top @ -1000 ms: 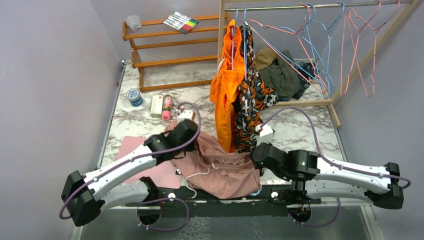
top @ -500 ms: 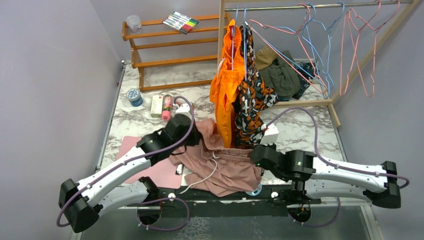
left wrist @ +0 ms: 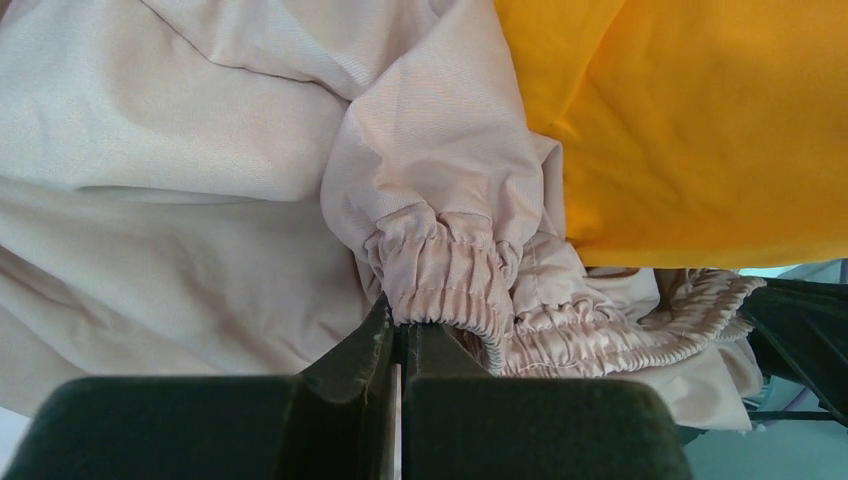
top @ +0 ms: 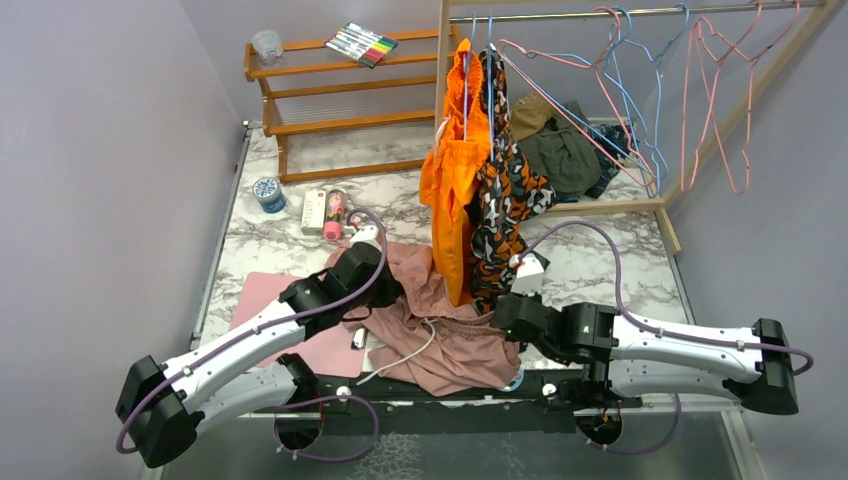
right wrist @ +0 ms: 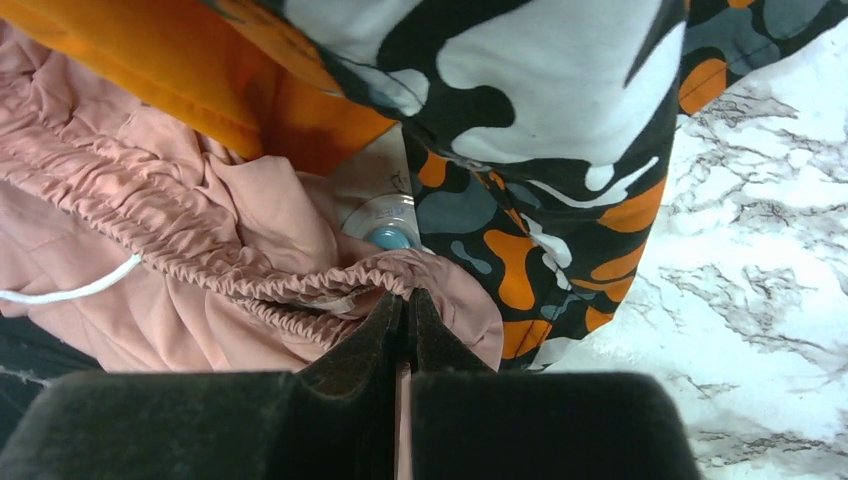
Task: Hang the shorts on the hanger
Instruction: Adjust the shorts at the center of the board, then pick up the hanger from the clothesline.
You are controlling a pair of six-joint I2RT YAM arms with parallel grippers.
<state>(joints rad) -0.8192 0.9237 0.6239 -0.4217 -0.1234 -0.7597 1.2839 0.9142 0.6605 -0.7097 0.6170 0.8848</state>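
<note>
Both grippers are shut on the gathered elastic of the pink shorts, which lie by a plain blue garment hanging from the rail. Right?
Not quite. The plain hanging garment is orange, not blue; the top external view shows it. The rest holds: the left gripper and the right gripper are each shut on the gathered elastic of the shorts.

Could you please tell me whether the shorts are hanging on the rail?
No, the shorts are bunched on the table, well below the rail.
</note>
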